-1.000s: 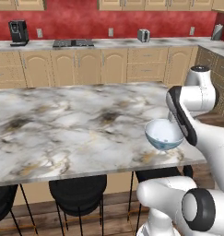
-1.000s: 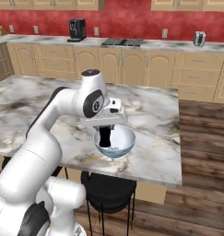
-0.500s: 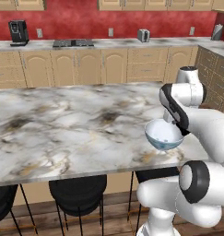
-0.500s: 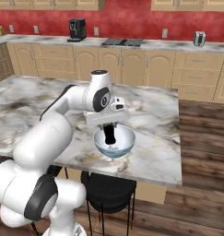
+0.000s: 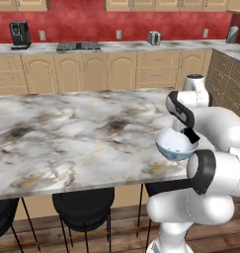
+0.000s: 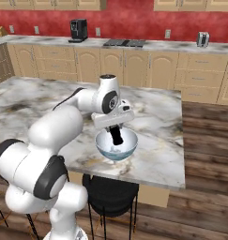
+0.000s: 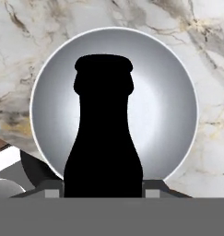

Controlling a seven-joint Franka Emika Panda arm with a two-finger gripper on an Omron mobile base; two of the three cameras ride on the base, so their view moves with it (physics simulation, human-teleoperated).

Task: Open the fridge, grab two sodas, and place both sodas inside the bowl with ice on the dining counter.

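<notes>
- The gripper (image 6: 116, 137) hangs over the bowl with ice (image 6: 106, 148), its fingers closed on a dark soda bottle (image 7: 103, 133).
- The bottle lies on its side in the grip, held above the bowl.
- The bowl sits on the dining counter (image 5: 67, 138), near the corner closest to the robot's base.
- A black stool (image 5: 83, 210) stands under the counter's near edge.
</notes>
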